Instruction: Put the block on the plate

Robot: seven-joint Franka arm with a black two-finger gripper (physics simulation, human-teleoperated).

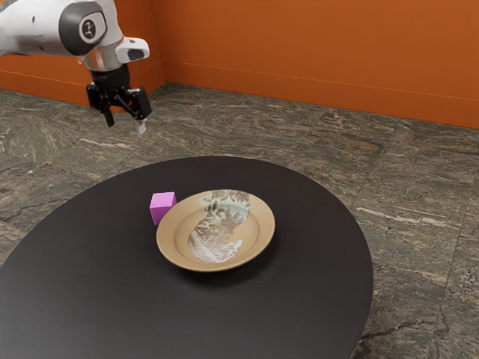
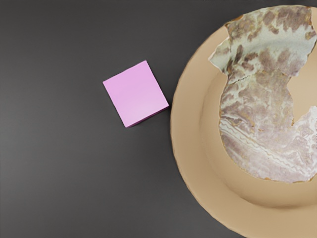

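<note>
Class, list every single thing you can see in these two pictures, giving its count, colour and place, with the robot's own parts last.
Block: one, pink-purple, on the table close beside the plate
Plate: one, tan with a marbled patch of brown, white and pale green, on the table
Round table: one, black, under block and plate
Floor: one, grey-brown veined stone, around the table
Walls: two, orange, meeting in a corner beyond the table
Arm: one, mostly white, exterior view's upper left
Gripper: one, mainly black, open, at the arm's end
</note>
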